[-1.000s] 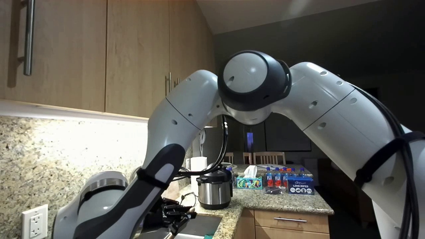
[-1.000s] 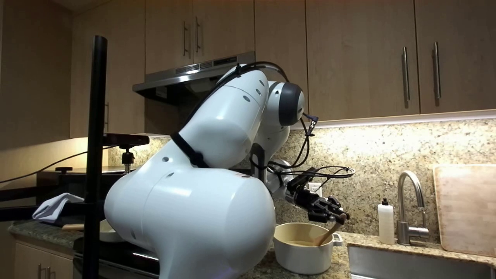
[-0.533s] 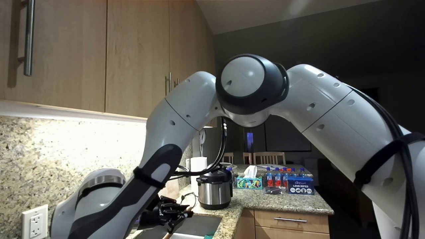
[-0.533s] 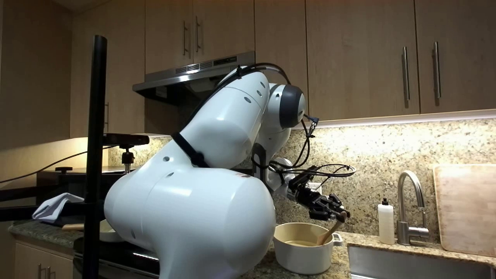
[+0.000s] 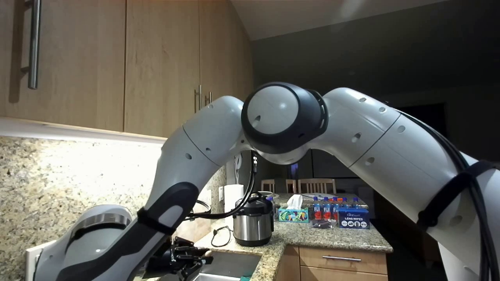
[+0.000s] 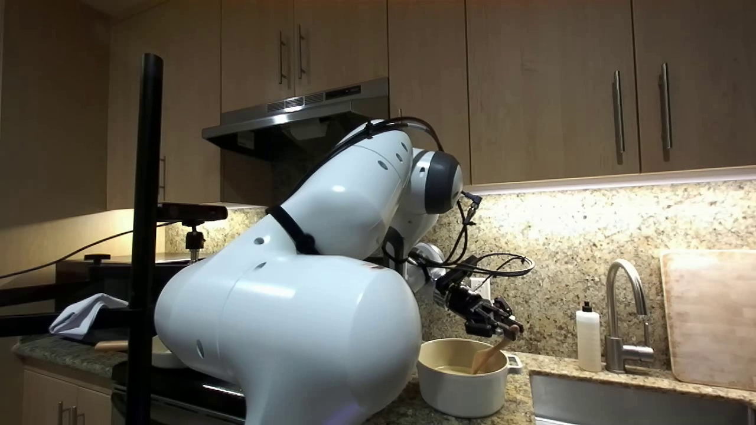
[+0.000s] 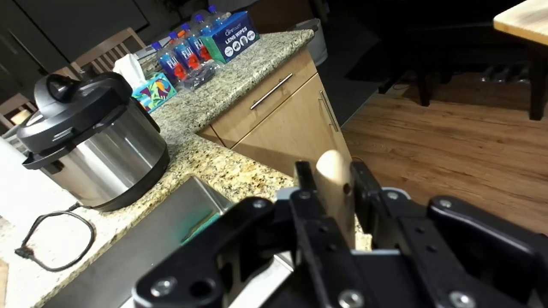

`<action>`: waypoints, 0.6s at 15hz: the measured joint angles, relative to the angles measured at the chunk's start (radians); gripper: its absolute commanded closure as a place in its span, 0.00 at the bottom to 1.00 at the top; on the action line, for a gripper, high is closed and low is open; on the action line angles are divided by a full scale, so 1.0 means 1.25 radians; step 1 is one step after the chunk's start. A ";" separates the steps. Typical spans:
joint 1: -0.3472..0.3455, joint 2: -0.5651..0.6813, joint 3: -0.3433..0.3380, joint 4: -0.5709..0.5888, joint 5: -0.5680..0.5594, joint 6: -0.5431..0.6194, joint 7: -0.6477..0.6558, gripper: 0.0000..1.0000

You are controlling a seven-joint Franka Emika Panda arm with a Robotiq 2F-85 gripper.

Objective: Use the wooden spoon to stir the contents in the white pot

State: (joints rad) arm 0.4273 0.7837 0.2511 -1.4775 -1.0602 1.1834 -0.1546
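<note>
In an exterior view, left to right: cloth (image 6: 86, 317), pale grey; post (image 6: 146, 236), black, upright; pan (image 6: 166, 356), pale, partly hidden; robot arm (image 6: 319, 319), white; white pot (image 6: 462, 395), cream inside, standing on the granite surface (image 6: 520, 401); wooden spoon (image 6: 491, 354), tilted, lower end inside the white pot, handle leaning up to the right; jaws, above the white pot's rim, clamped on the upper end of the wooden spoon; sink (image 6: 626, 395), steel; dispenser bottle (image 6: 588, 341), white, black-topped; gooseneck faucet (image 6: 615, 321), steel, just beside the dispenser bottle; cutting board (image 6: 709, 319), upright. In the wrist view, left to right: pressure cooker (image 7: 102, 158), steel, black lid; tissue box (image 7: 155, 92), patterned; FIJI bottles (image 7: 170, 63), blue-capped; lens wipes box (image 7: 235, 38), blue; rounded end of the wooden spoon's handle, between the jaws
</note>
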 measured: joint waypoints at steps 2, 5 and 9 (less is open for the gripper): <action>0.009 0.001 0.004 -0.004 0.000 0.000 -0.001 0.91; 0.015 -0.008 0.016 -0.035 0.000 0.002 -0.002 0.91; 0.010 -0.052 0.031 -0.115 0.000 0.011 -0.014 0.91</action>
State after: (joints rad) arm 0.4393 0.7190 0.2904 -1.6214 -1.0602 1.1969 -0.1717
